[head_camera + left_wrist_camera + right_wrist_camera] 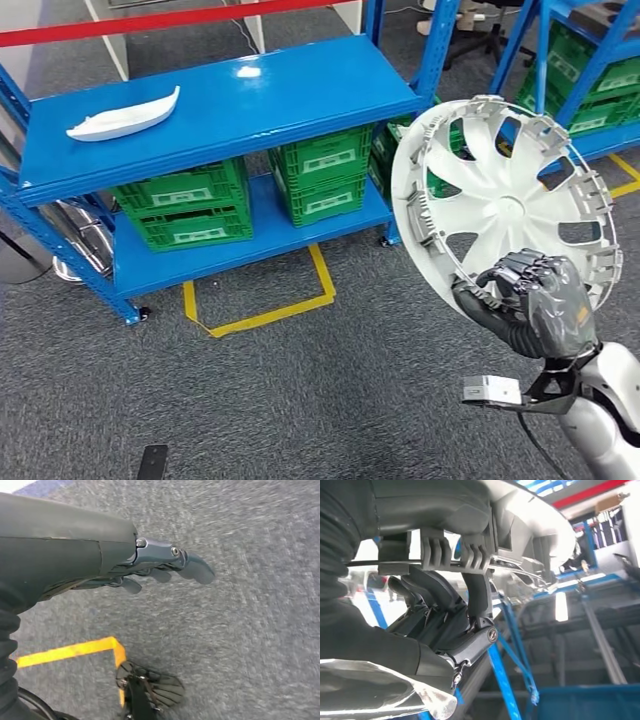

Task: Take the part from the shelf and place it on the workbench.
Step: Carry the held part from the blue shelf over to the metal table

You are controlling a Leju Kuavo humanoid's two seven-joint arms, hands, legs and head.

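A large white wheel cover (498, 200) with spokes and a wire ring is held up in the air at the right of the head view, its back side facing me. My right hand (532, 300) grips its lower rim, fingers curled over the edge. In the right wrist view the hand (444, 615) clamps the cover's rim (531, 525) from below. My left hand (158, 567) hangs over grey carpet with its fingers straight and nothing in it. The blue shelf (226, 110) stands to the left, apart from the cover.
A white curved trim piece (124, 118) lies on the shelf's top board. Green crates (189, 205) (324, 175) sit on the lower board. Yellow floor tape (260, 315) marks the carpet in front. More blue racks with green crates (596, 80) stand at the right. A red bar (136, 22) crosses behind.
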